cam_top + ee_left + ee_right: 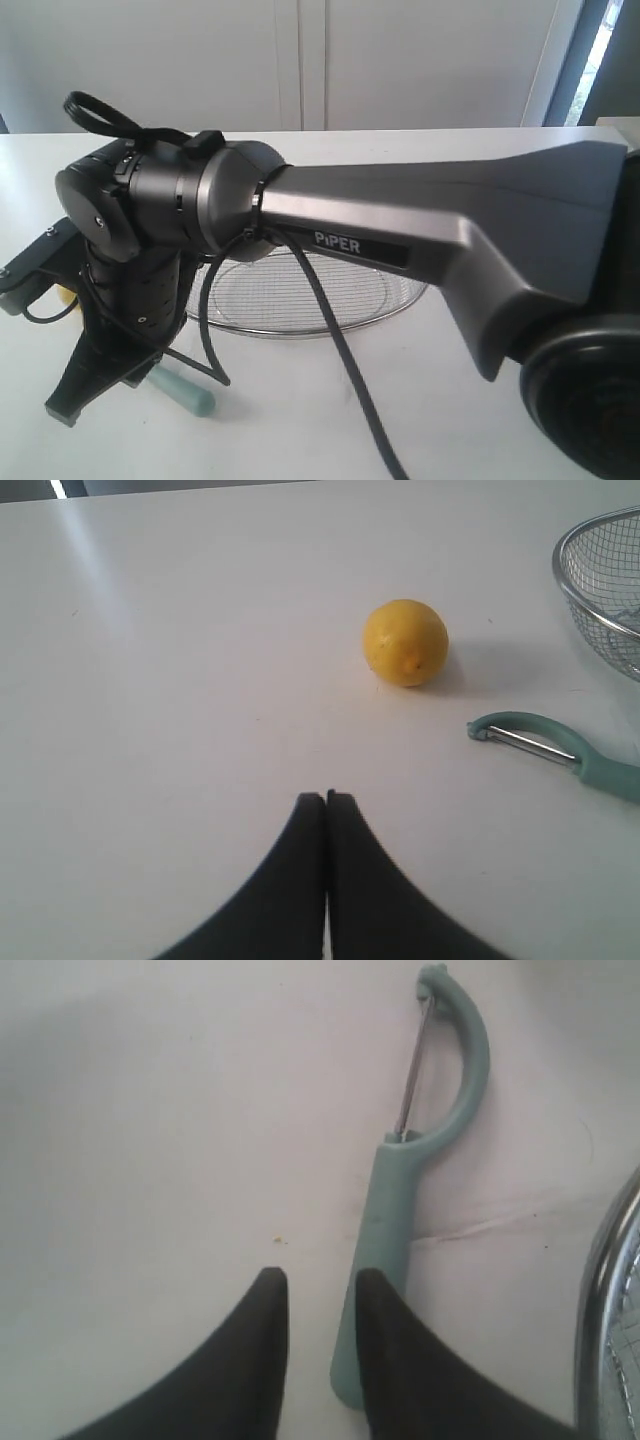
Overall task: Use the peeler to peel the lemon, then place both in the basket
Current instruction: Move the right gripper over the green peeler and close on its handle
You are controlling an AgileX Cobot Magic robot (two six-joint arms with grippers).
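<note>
The yellow lemon point(405, 642) rests on the white table, well ahead of my left gripper point(326, 798), whose fingers are pressed together and hold nothing. The teal peeler point(400, 1190) lies flat on the table, its looped head pointing away from my right gripper point(322, 1280). That gripper is open with a narrow gap, and one fingertip point(375, 1295) hangs over the end of the handle. In the exterior view the right gripper point(75, 400) points down beside the peeler handle point(188, 390). Only a sliver of the lemon point(65, 297) shows there. The wire basket point(300, 295) stands behind.
The right arm point(420, 215) crosses the exterior view and hides much of the table and part of the basket. A black cable point(340, 350) hangs from it. The basket rim point(600, 1290) lies close to the peeler. Part of my right wrist point(28, 272) shows at the left edge.
</note>
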